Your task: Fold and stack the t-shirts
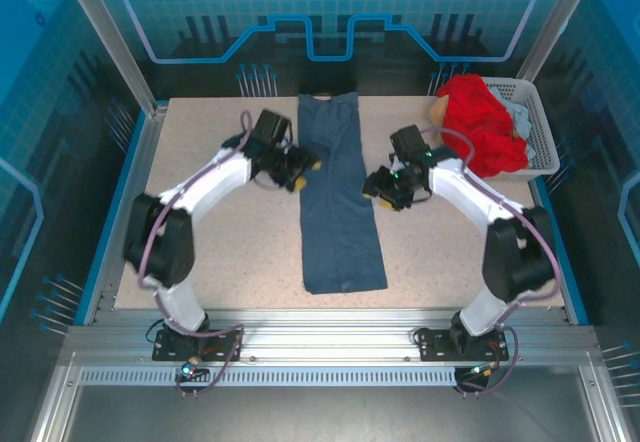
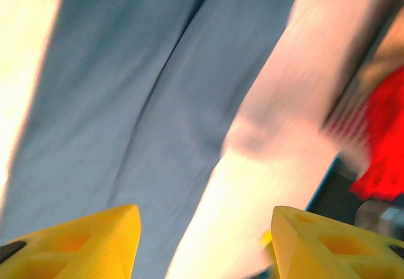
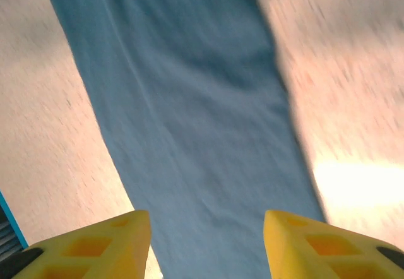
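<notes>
**2 claws spread at the edges of a folded blue shirt**

2 arms stand bolted at the near edge of the table (image 1: 240, 262), white and black, each bending inward toward the middle. Between them lies the blue shirt (image 1: 340, 212), folded into 1 long narrow strip that runs straight away from the arms. Its near end sits squarely between the 2 bases, a little back from the table's near edge.

About halfway up the strip, the left claw (image 1: 303, 170) is at the shirt's left edge, and the right claw (image 1: 378, 187) is just beside its right edge. From above I cannot tell whether either one touches the cloth.

Seen from the left wrist, the left claw (image 2: 205, 219) has its 2 yellow fingers (image 2: 95, 241) spread wide with nothing between them. Below them are the blue shirt (image 2: 126, 102), with 1 long soft crease, and bare table (image 2: 278, 165). This picture is blurred.

Seen from the right wrist, the right claw (image 3: 207, 219) is also spread wide and holds nothing. The blue shirt (image 3: 189, 102) stretches away under it, softly wrinkled, with table (image 3: 50, 134) on both sides.

Farther on, the strip's far end reaches almost to the table's back edge.

At the far right corner stands a white basket (image 1: 535, 112). The red shirt (image 1: 485, 122) is bunched up in it and spills over its left rim. The left wrist view catches the red shirt (image 2: 385, 140) at its right edge.
</notes>
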